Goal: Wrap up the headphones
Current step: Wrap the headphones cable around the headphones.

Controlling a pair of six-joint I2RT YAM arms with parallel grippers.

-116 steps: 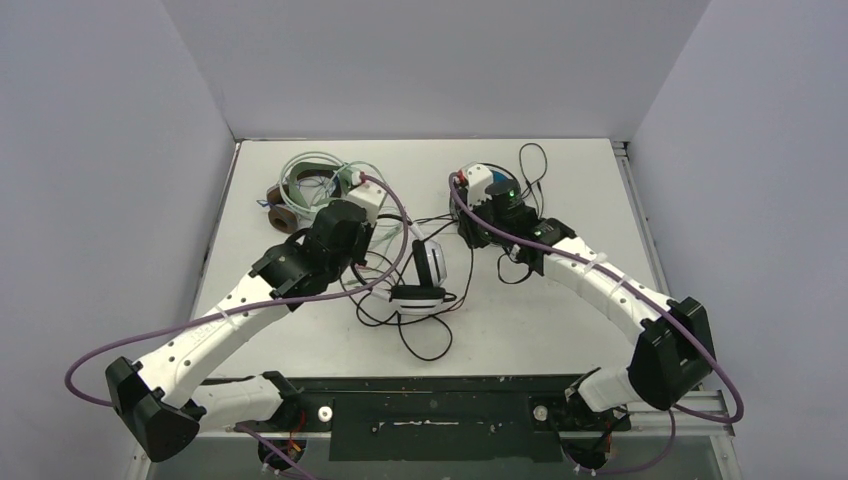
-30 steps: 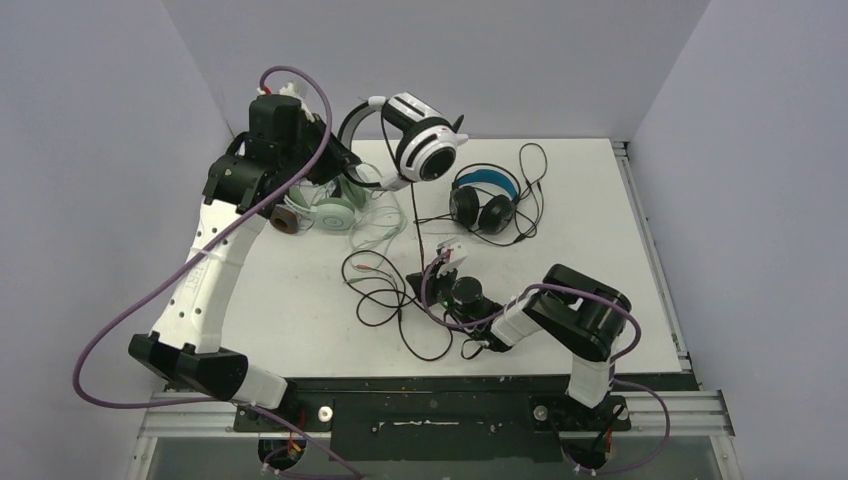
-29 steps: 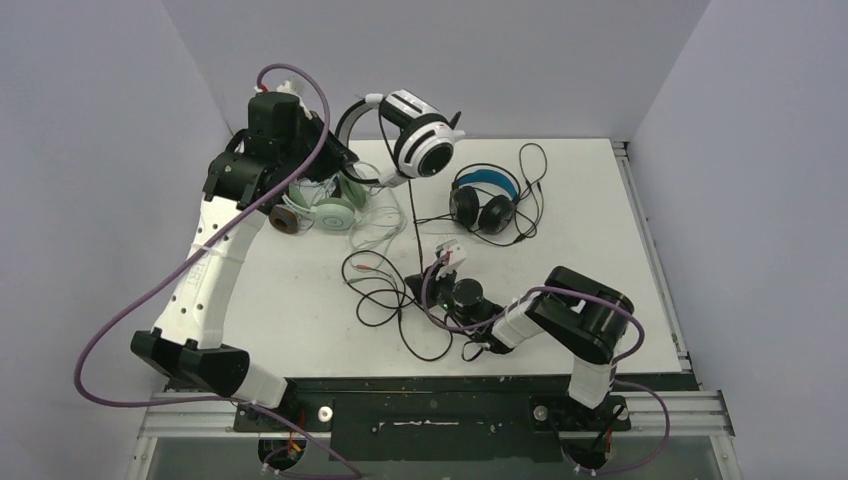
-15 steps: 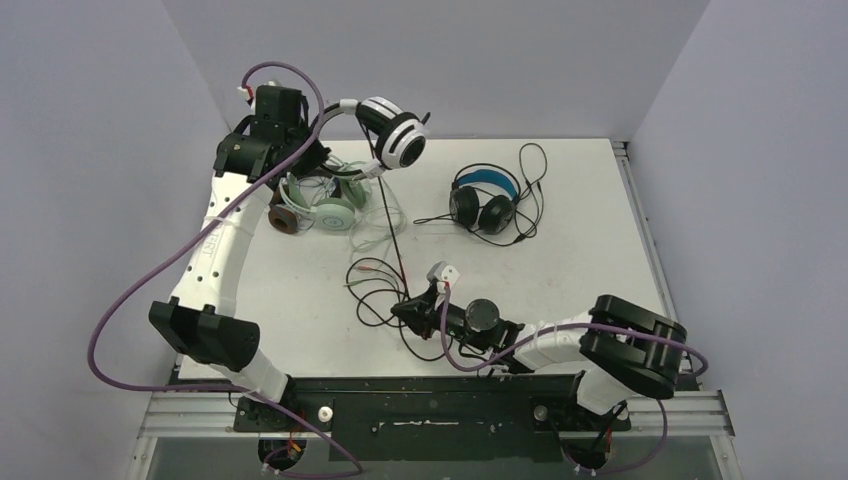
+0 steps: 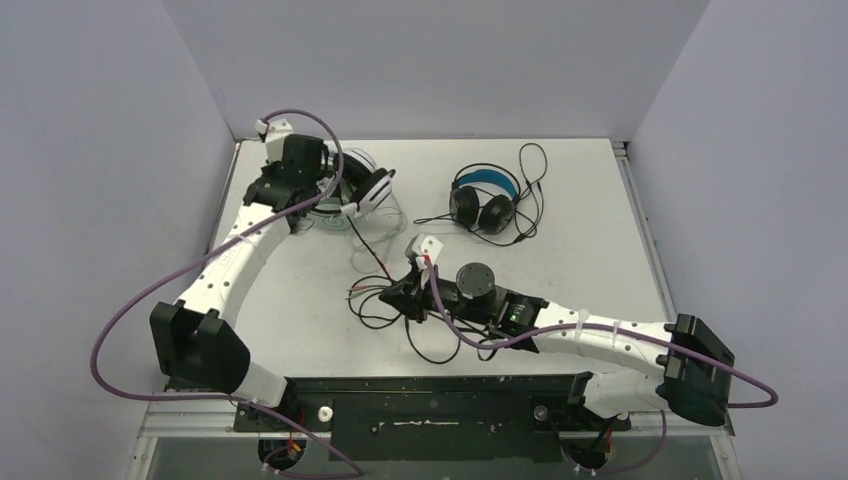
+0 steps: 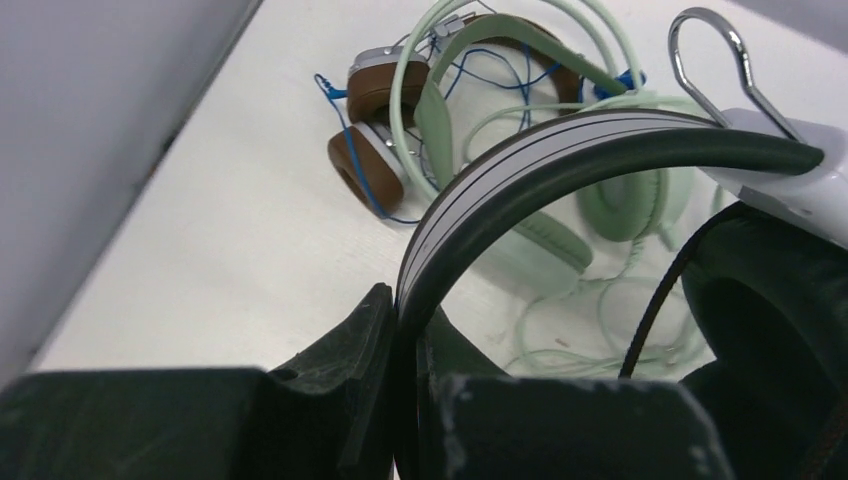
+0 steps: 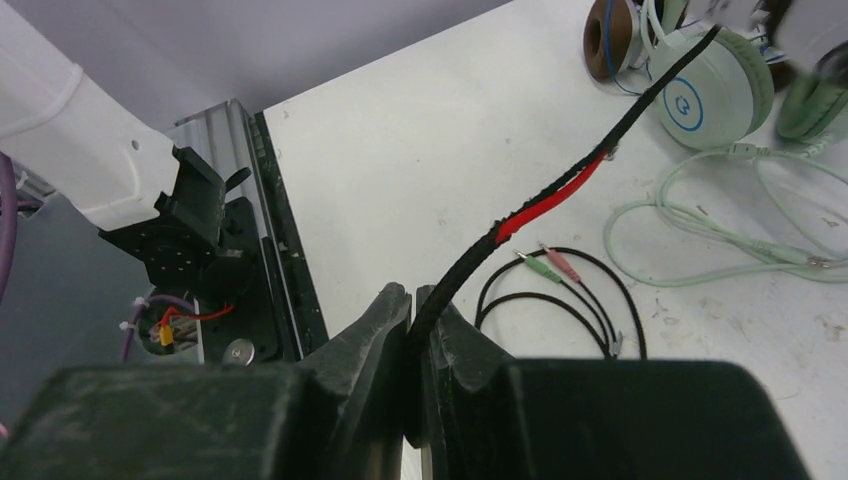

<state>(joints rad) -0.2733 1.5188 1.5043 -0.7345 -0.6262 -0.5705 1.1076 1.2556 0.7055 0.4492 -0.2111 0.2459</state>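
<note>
My left gripper [image 5: 335, 188] is shut on the striped headband [image 6: 560, 150] of the white headphones [image 5: 368, 188], held up at the back left over the mint green headphones [image 6: 620, 205]. The brown headphones [image 6: 375, 95] lie just beyond them. A taut black cord [image 5: 372, 258] with a red stretch [image 7: 550, 200] runs from the white headphones to my right gripper [image 5: 392, 295], which is shut on it near the table's middle. The black headphones with the blue headband [image 5: 485, 198] lie at the back right.
Loose loops of black cord [image 5: 430, 340] lie by the right gripper, with a green and a pink plug [image 7: 550, 262]. Mint cord [image 7: 700, 230] trails across the table. The left wall is close to the left arm, and the metal rail [image 7: 235, 250] runs along the front edge.
The left gripper has brought the white headphones across to above the mint pair. The right arm has stretched out, now holding the cord.
</note>
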